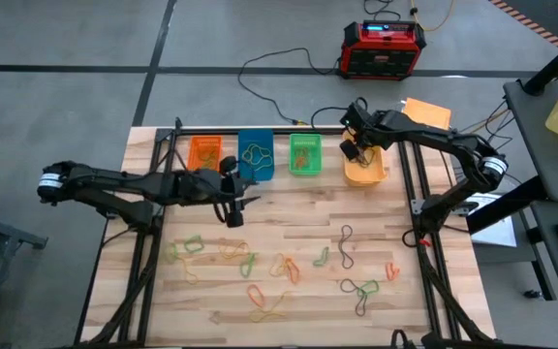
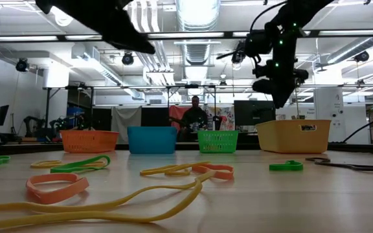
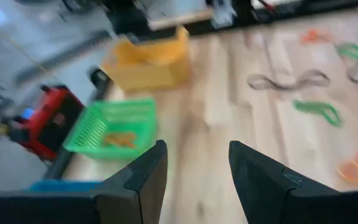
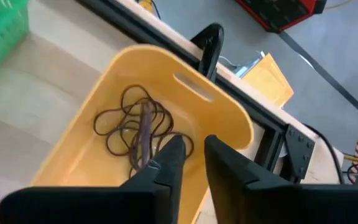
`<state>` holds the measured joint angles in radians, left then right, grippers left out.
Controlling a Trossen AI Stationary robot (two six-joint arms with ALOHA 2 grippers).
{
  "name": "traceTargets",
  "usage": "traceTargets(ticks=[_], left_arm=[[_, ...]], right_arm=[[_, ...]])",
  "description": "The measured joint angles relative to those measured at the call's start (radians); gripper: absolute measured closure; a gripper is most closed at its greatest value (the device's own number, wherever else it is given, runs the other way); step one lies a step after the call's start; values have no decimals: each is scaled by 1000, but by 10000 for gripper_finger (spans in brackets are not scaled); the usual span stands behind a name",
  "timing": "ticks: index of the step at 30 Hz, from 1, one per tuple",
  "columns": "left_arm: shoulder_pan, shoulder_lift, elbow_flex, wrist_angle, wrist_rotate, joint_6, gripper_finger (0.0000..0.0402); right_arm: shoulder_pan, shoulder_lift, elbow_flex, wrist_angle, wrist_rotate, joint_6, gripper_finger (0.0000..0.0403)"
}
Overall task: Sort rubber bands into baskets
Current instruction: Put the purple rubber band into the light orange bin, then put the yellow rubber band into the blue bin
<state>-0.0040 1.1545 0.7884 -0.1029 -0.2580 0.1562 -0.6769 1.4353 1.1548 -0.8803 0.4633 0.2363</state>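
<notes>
4 baskets (image 1: 256,155) crowd the table's (image 1: 386,223) far edge; bare wood before them, loose rubber bands (image 1: 279,267) nearer.

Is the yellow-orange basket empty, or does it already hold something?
Not empty. The right wrist view shows a tangle of dark rubber bands lying on the floor of the yellow-orange basket, just under the right gripper.

table (image 1: 289,208): pale wood planks | baskets (image 1: 303,155): four along far edge | rubber bands (image 1: 279,267): scattered, perhaps fifteen
</notes>
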Motion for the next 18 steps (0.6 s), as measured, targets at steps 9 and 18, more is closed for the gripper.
traceTargets(ticks=[9,18], left_arm=[[0,-5,18,-224,34,-130,245],[-2,19,43,-320,84,-195,245]], right_arm=[[1,-1,-67,139,0,-12,259],[53,-4,-24,161,0,-34,217]])
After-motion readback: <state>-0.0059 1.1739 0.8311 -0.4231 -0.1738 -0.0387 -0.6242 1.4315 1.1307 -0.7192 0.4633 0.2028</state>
